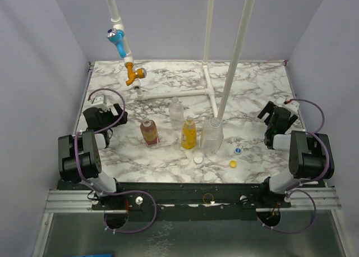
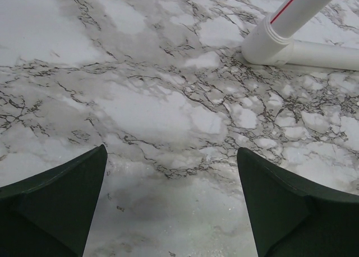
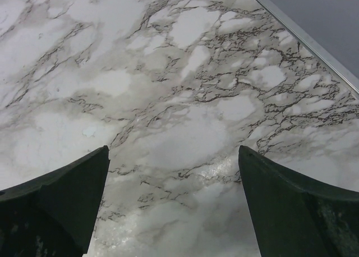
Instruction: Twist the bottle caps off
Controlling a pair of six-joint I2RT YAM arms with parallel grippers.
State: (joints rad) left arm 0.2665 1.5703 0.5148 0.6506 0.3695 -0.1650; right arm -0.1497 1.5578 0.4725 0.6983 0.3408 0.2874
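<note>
Four bottles stand mid-table: a brown one with a yellowish label [image 1: 149,132], a slim clear one [image 1: 176,112], a yellow-orange one [image 1: 189,133] and a wider clear one [image 1: 212,136]. Three loose caps lie in front of them on the marble: white [image 1: 198,159], yellow [image 1: 233,164] and blue-and-white [image 1: 238,150]. My left gripper [image 1: 115,116] [image 2: 171,150] hangs open over bare marble left of the brown bottle. At the table's right side my right gripper [image 1: 269,118] [image 3: 174,148] is also open, over bare marble. Neither wrist view shows a bottle or cap.
White pipes [image 1: 210,91] run across the back and rise behind the bottles; a pipe foot [image 2: 269,41] shows in the left wrist view. A blue tap handle [image 1: 115,35] and an orange valve [image 1: 133,74] hang at the back left. Walls enclose the marble table [image 1: 168,161].
</note>
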